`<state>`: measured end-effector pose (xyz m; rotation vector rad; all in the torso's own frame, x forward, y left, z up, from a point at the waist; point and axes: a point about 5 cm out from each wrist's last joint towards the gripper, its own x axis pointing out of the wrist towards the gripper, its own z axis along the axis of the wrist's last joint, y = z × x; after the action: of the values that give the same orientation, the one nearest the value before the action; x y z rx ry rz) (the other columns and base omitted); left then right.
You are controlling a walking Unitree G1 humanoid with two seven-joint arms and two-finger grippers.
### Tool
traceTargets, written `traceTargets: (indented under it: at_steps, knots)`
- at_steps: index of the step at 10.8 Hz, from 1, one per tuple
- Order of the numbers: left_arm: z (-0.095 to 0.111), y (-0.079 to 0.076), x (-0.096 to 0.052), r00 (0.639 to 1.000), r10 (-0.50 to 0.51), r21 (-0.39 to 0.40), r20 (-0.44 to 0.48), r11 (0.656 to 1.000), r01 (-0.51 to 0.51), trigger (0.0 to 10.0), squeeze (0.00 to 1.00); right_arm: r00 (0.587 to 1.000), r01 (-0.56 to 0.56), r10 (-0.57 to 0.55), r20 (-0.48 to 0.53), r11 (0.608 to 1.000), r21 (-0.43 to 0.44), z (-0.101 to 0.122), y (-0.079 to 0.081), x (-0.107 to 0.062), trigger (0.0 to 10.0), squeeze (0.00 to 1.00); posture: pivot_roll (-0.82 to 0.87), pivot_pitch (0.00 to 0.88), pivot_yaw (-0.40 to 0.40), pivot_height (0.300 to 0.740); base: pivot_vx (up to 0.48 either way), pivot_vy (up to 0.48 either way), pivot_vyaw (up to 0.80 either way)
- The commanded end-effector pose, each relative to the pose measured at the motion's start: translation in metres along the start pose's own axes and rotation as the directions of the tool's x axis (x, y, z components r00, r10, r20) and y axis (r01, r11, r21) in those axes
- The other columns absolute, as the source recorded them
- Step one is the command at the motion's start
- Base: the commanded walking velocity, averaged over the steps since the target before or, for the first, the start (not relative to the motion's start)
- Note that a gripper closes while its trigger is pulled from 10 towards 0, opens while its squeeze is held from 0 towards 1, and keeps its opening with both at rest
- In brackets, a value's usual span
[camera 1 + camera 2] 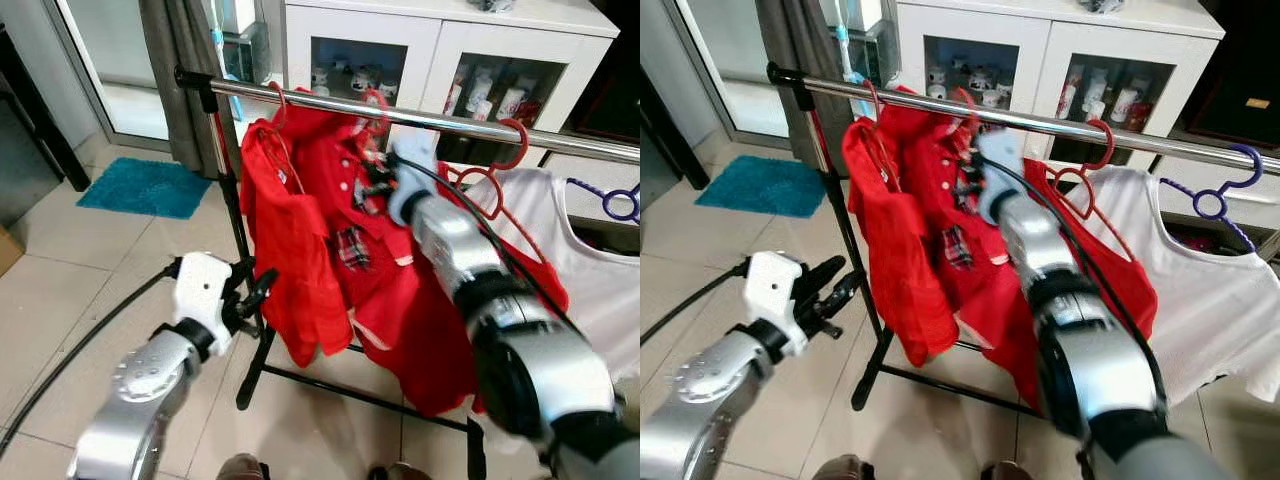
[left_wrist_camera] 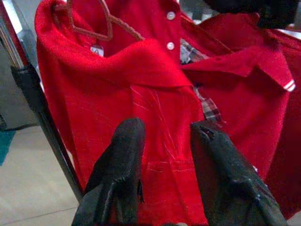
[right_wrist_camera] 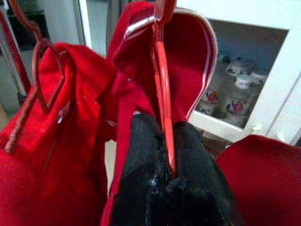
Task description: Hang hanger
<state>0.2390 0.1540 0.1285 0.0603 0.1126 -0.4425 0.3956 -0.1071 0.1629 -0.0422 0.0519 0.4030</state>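
right claw (image 3: 167,155) clamped on red hanger (image 3: 162,94), raised so hook meets rail (image 1: 420,118); left claw (image 2: 164,155) open, waiting beside red shirt (image 2: 141,94).

I saw the chrome rail (image 1: 420,118) crowded at its left end: two red shirts (image 1: 300,230) hung pressed together, and my right gripper (image 3: 165,155) sat clamped on a red hanger (image 3: 162,94) wedged between their collars. Just right of them another red shirt on a red hanger (image 1: 500,160) touched a white T-shirt (image 1: 1200,270) on a purple hanger (image 1: 1220,190). My left gripper (image 2: 162,174), fingers parted, faced the near shirt front with open tiled floor (image 1: 90,270) to its left. The rack's upright post (image 1: 232,220) blocked the far left.
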Motion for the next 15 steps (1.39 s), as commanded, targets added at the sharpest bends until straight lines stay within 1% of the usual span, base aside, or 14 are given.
traceTargets:
  at_steps: [1, 2, 4, 5, 6, 7, 8, 10, 11, 13, 15]
  knots:
    - [0.001, 0.002, 0.002, 1.000, 0.020, 0.008, 0.012, 1.000, -0.020, 10.0, 0.00, 0.988, -0.025, 0.026, 0.153, 1.000, -0.008, 0.027, 0.000, -0.001, 0.0, 0.00, 0.08, 0.000, 0.007, 0.740, 0.000, 0.000, 0.00]
    - [-0.001, 0.003, 0.001, 1.000, 0.028, 0.000, 0.011, 1.000, -0.028, 10.0, 0.00, 0.980, -0.072, 0.074, 0.183, 0.997, -0.019, 0.026, 0.007, -0.006, 0.0, 0.00, 0.07, 0.000, 0.003, 0.740, 0.000, 0.000, 0.00]
    - [-0.003, 0.002, 0.003, 0.999, 0.037, -0.010, 0.009, 0.999, -0.037, 10.0, 0.00, 0.982, -0.091, 0.099, 0.158, 0.994, -0.057, 0.012, 0.014, -0.015, 0.0, 0.00, 0.07, 0.000, -0.003, 0.740, 0.000, 0.000, 0.00]
    - [-0.006, 0.000, 0.005, 0.999, 0.043, -0.014, 0.005, 0.999, -0.043, 10.0, 0.00, 0.989, -0.082, 0.090, 0.116, 0.994, -0.077, -0.001, 0.017, -0.025, 0.0, 0.00, 0.07, 0.000, -0.017, 0.740, 0.000, 0.000, 0.00]
    - [-0.008, -0.001, 0.007, 0.998, 0.055, -0.021, 0.003, 0.998, -0.055, 10.0, 0.00, 0.994, -0.050, 0.059, 0.088, 0.994, -0.093, -0.011, 0.017, -0.037, 0.0, 0.00, 0.07, 0.006, -0.024, 0.740, -0.244, 0.000, 0.00]
    - [-0.009, -0.001, 0.007, 0.998, 0.062, -0.027, 0.003, 0.998, -0.062, 10.0, 0.00, 0.996, -0.024, 0.032, 0.081, 0.995, -0.097, -0.017, 0.016, -0.046, 0.0, 0.00, 0.07, 0.016, -0.031, 0.740, -0.255, 0.000, 0.00]
    - [-0.009, -0.002, 0.005, 0.998, 0.062, -0.028, 0.001, 0.998, -0.061, 10.0, 0.00, 0.997, -0.006, 0.013, 0.071, 0.995, -0.100, -0.022, 0.015, -0.052, 0.0, 0.00, 0.07, 0.023, -0.032, 0.740, -0.255, 0.000, 0.00]
    - [-0.010, -0.002, 0.003, 0.998, 0.060, -0.026, -0.002, 0.998, -0.060, 10.0, 0.00, 1.000, 0.015, -0.013, 0.023, 0.996, -0.092, -0.034, 0.015, -0.064, 0.0, 0.00, 0.07, 0.029, -0.033, 0.740, -0.251, 0.000, 0.00]
    - [-0.010, -0.002, 0.002, 0.998, 0.061, -0.027, -0.002, 0.998, -0.061, 10.0, 0.00, 1.000, 0.028, -0.027, 0.006, 0.998, -0.059, -0.038, 0.015, -0.070, 0.0, 0.00, 0.07, 0.033, -0.036, 0.740, 0.000, 0.000, 0.00]
    - [-0.010, -0.001, 0.001, 0.998, 0.060, -0.025, -0.002, 0.998, -0.060, 10.0, 0.00, 0.999, 0.036, -0.037, -0.010, 0.999, -0.034, -0.041, 0.016, -0.074, 0.0, 0.00, 0.08, 0.033, -0.037, 0.740, 0.000, 0.000, 0.00]
    - [-0.009, 0.000, 0.001, 0.998, 0.061, -0.021, 0.000, 0.998, -0.061, 10.0, 0.00, 0.999, 0.044, -0.044, -0.009, 0.999, -0.025, -0.040, 0.017, -0.075, 0.0, 0.00, 0.08, 0.030, -0.035, 0.740, 0.000, 0.000, 0.00]
